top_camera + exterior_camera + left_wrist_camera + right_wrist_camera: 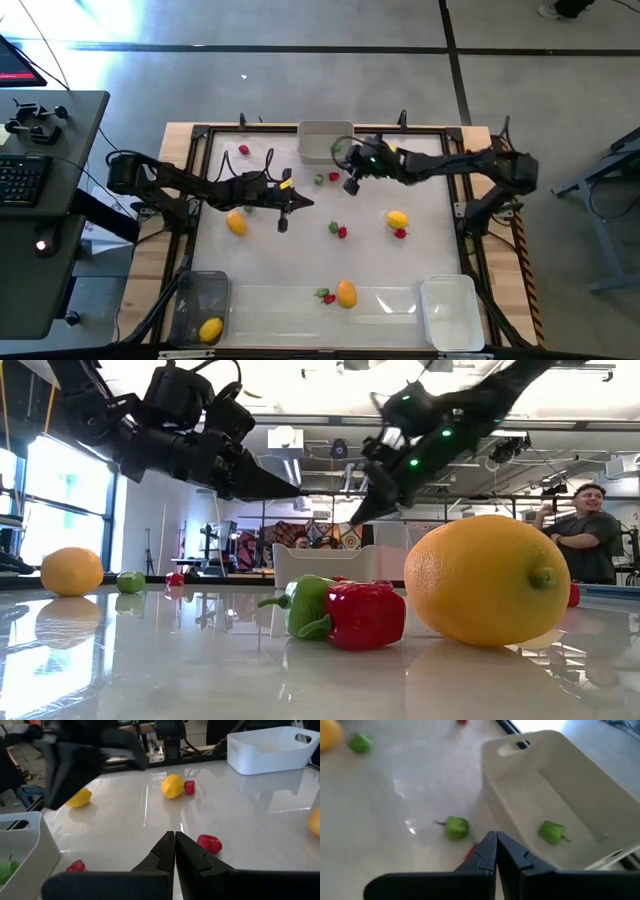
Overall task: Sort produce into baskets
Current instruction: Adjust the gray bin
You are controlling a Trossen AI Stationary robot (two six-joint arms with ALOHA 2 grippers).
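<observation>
My left gripper [303,203] is shut and empty above the table's middle left, with an orange lemon [236,222] behind it. In its wrist view [175,845] a red piece [209,843] lies just ahead. My right gripper [352,186] is shut and empty, just in front of the pale grey basket [325,140]. In its wrist view [496,847] that basket [600,810] holds a green piece [551,831]. A second green piece [456,827] and a red piece [470,853] lie on the table beside the basket.
The dark-tinted basket [203,303] at the near left holds a lemon [210,330]. The white basket [448,312] stands at the near right. Loose lemons [397,219] [346,292] and small red [243,150] and green [334,227] pieces lie about the table.
</observation>
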